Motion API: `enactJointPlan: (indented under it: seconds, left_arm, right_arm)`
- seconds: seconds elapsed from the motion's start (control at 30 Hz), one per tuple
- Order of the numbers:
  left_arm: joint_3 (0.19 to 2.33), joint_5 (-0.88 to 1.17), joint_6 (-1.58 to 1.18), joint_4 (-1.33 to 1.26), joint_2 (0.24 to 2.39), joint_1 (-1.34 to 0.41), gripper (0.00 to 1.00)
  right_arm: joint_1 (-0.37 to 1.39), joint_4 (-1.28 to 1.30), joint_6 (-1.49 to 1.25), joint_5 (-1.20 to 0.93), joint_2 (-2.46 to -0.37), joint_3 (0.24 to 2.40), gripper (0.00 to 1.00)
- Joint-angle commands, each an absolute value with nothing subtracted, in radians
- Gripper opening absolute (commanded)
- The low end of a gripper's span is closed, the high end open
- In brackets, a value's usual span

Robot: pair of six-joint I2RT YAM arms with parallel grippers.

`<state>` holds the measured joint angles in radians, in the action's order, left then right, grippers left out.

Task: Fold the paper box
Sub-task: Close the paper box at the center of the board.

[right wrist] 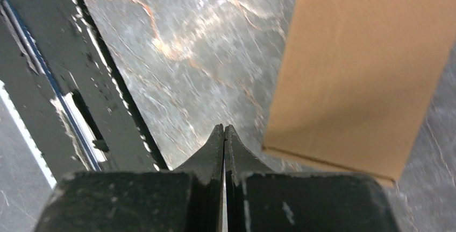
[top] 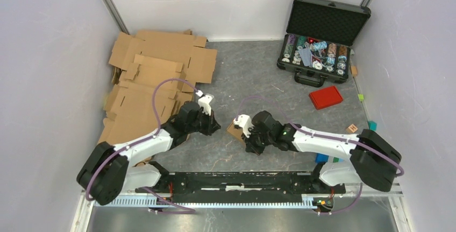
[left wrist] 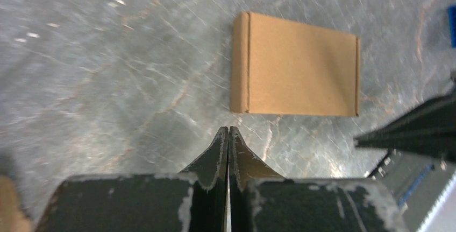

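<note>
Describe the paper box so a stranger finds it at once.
On the grey table, look between the left end effector and the right end effector. The paper box lies flat there. Unlike the cardboard sheets far left, it is small and closed.

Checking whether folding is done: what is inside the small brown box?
The paper box lies closed on the grey table. Its top panel covers the interior, so nothing inside can be seen. Nothing rests on top.
</note>
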<state>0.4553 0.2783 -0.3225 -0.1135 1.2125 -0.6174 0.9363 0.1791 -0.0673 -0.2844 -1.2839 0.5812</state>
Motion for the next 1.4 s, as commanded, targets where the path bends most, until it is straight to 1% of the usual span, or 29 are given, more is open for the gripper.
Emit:
enactJointPlan:
  seconds: [0.0,0.1,0.17,0.3,0.43,0.47,0.57,0.73,0.77,0.8,0.87,0.93,0.97,1.0,1.03,1.1,1.17,1.27,1.37]
  left_arm:
    - [0.419,0.043,-0.356,-0.14,1.113,-0.615,0.02]
    - [0.375,-0.07,-0.376,-0.16,1.036,-0.611,0.03]
    - [0.343,-0.135,-0.39,-0.175,0.976,-0.61,0.05]
    - [0.288,-0.2,-0.394,-0.203,0.883,-0.608,0.07]
    - [0.262,-0.198,-0.388,-0.236,0.866,-0.607,0.11]
    - [0.263,-0.186,-0.386,-0.24,0.872,-0.607,0.13]
    - [0.269,-0.14,-0.387,-0.278,0.916,-0.608,0.22]
    - [0.307,-0.041,-0.389,-0.333,1.012,-0.606,0.35]
    - [0.311,-0.032,-0.392,-0.343,1.021,-0.606,0.38]
    - [0.312,-0.022,-0.395,-0.361,1.027,-0.606,0.41]
    - [0.306,-0.005,-0.399,-0.396,1.037,-0.606,0.48]
    - [0.298,0.032,-0.401,-0.435,1.049,-0.606,0.56]
    - [0.298,0.053,-0.398,-0.446,1.057,-0.607,0.59]
    - [0.299,0.074,-0.397,-0.454,1.066,-0.607,0.63]
    - [0.3,0.085,-0.398,-0.459,1.072,-0.608,0.69]
    - [0.299,0.084,-0.405,-0.465,1.074,-0.608,0.83]
    - [0.28,0.054,-0.418,-0.484,1.059,-0.608,0.94]
    - [0.247,0.003,-0.457,-0.504,1.005,-0.607,1.0]
    - [0.218,-0.062,-0.503,-0.496,0.953,-0.607,1.0]
  right_arm:
    - [1.014,0.095,-0.097,-0.23,-1.364,0.688,0.0]
    - [1.066,0.095,-0.097,-0.161,-1.442,0.748,0.0]
    - [1.081,0.098,-0.097,-0.135,-1.49,0.781,0.0]
    - [1.082,0.107,-0.079,-0.091,-1.573,0.84,0.0]
    - [1.071,0.142,-0.06,0.016,-1.629,0.879,0.08]
    - [1.058,0.16,-0.057,0.04,-1.637,0.883,0.08]
    - [0.995,0.195,-0.053,0.089,-1.63,0.852,0.1]
    - [0.8,0.19,-0.056,0.123,-1.493,0.709,0.18]
    - [0.776,0.192,-0.053,0.121,-1.468,0.692,0.22]
    - [0.76,0.197,-0.051,0.123,-1.438,0.686,0.3]
    - [0.756,0.209,-0.051,0.111,-1.387,0.686,0.52]
    - [0.757,0.207,-0.075,0.083,-1.336,0.685,0.71]
    - [0.756,0.203,-0.088,0.085,-1.311,0.683,0.78]
    - [0.756,0.198,-0.102,0.109,-1.29,0.68,0.89]
    - [0.755,0.193,-0.115,0.141,-1.274,0.678,0.97]
    - [0.746,0.192,-0.168,0.235,-1.263,0.685,0.98]
    - [0.739,0.213,-0.268,0.335,-1.281,0.723,0.98]
    - [0.739,0.282,-0.382,0.364,-1.363,0.826,0.98]
    - [0.739,0.319,-0.429,0.378,-1.411,0.893,0.98]
